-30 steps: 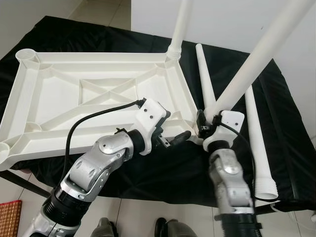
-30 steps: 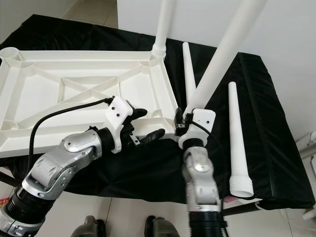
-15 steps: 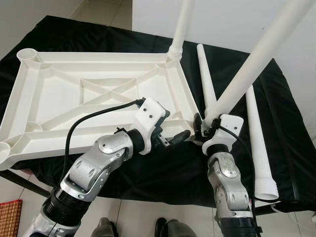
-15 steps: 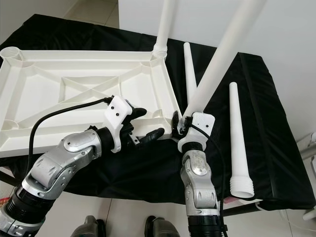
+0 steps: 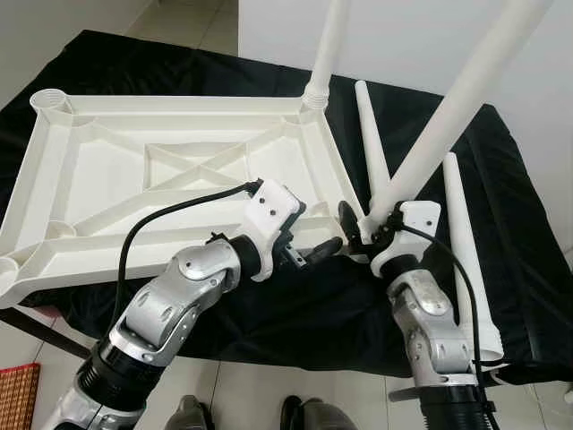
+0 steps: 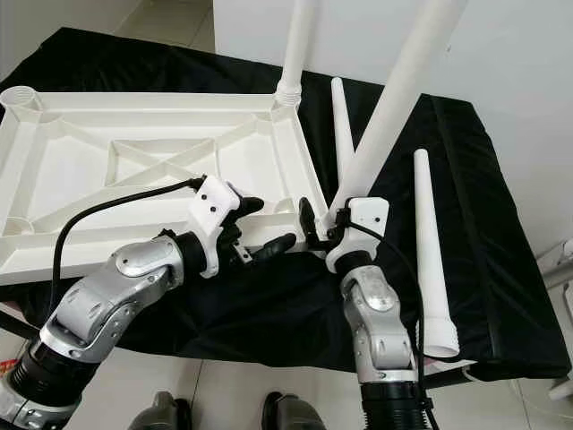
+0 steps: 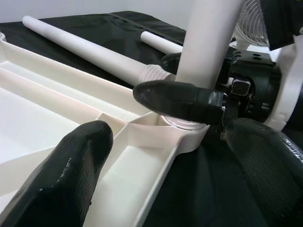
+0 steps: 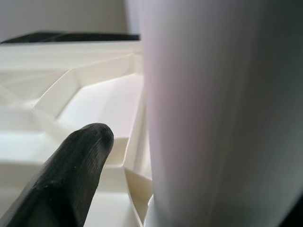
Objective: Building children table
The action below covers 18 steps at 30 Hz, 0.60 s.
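At the near right corner of the upturned white tabletop (image 5: 179,170), the right gripper (image 5: 364,235) stands open around the thick lower end of a long white leg (image 5: 452,107), its black fingers (image 8: 71,179) spread on either side of the tube just above the corner socket; the right wrist view shows the leg's foot meeting that socket, though whether it is fully seated or only resting in the mouth I cannot tell. Just beside it, the left gripper (image 5: 313,253) holds its two fingers spread apart over the tabletop's near rim, one finger over the ribbed inside and one outside the edge, seemingly steadying the piece without clamping it. Further out, a second leg (image 5: 324,49) already stands upright in the far right corner socket. Two more legs lie loose on the black cloth (image 5: 528,269) to the right of the tabletop: one leg (image 5: 372,148) close along its right edge, the other leg (image 5: 466,260) farther right with its wide end toward the near edge. The two left corner sockets, far (image 5: 49,103) and near (image 5: 7,269), stand open. By my judgement, the build is roughly at its midpoint: one leg fitted, one being pressed or turned home, two left to pick up and fit, and then the table to be set on its feet.
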Tool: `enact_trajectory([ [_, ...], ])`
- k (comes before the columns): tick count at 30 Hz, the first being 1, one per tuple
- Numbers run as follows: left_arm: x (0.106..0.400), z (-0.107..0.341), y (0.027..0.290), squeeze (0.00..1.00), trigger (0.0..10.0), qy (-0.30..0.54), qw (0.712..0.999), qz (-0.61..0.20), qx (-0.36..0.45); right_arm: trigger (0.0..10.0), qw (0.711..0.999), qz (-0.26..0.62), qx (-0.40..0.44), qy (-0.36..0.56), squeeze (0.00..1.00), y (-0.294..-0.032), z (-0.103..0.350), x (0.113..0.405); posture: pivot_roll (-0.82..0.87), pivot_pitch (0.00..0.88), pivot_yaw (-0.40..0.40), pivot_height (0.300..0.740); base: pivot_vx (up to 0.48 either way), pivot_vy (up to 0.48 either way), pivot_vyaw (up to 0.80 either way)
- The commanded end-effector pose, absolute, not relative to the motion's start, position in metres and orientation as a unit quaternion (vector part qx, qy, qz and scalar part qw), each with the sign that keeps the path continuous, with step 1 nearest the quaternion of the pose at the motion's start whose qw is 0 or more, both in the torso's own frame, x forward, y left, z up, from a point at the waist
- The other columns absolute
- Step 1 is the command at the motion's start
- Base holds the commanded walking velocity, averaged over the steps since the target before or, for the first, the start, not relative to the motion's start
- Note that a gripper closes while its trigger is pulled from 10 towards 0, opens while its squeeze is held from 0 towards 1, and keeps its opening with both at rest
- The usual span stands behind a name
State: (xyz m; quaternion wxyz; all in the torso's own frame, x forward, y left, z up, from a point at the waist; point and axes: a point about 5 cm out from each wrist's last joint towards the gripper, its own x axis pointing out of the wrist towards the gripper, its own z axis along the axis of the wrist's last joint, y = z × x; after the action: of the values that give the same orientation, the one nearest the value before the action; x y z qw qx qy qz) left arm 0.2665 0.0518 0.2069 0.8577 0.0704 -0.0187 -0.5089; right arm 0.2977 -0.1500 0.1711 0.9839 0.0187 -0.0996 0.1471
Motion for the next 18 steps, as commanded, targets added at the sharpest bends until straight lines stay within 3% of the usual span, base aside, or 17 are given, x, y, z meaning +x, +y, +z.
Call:
enact_trajectory([
  [1, 0.262, 0.206, 0.049, 0.00, 10.0, -0.020, 0.845, -0.530, 0.070, 10.0, 0.982, 0.159, 0.023, -0.095, 0.00, -0.152, 0.167, 0.297, 0.05, 0.124, -0.092, 0.740, 0.000, 0.000, 0.00],
  [12, 0.263, 0.207, 0.046, 0.00, 10.0, -0.021, 0.842, -0.535, 0.068, 10.0, 0.963, 0.251, -0.016, -0.093, 0.00, -0.159, 0.167, 0.309, 0.03, 0.128, -0.093, 0.740, 0.000, 0.000, 0.00],
  [13, 0.262, 0.207, 0.046, 0.00, 10.0, -0.021, 0.842, -0.534, 0.068, 6.2, 0.962, 0.255, -0.021, -0.092, 0.00, -0.160, 0.167, 0.309, 0.03, 0.128, -0.093, 0.740, 0.000, 0.000, 0.00],
  [14, 0.262, 0.207, 0.046, 0.00, 10.0, -0.021, 0.842, -0.534, 0.068, 6.2, 0.962, 0.255, -0.021, -0.092, 0.00, -0.160, 0.167, 0.309, 0.03, 0.128, -0.093, 0.740, 0.000, 0.000, 0.00],
  [15, 0.263, 0.207, 0.046, 0.00, 10.0, -0.021, 0.842, -0.534, 0.067, 0.0, 0.961, 0.260, -0.021, -0.089, 0.00, -0.162, 0.166, 0.310, 0.02, 0.134, -0.092, 0.740, 0.000, 0.000, 0.00],
  [18, 0.262, 0.207, 0.046, 0.00, 10.0, -0.020, 0.842, -0.535, 0.066, 0.0, 0.960, 0.267, -0.019, -0.086, 0.00, -0.165, 0.164, 0.310, 0.02, 0.134, -0.092, 0.740, 0.000, 0.000, 0.00],
])
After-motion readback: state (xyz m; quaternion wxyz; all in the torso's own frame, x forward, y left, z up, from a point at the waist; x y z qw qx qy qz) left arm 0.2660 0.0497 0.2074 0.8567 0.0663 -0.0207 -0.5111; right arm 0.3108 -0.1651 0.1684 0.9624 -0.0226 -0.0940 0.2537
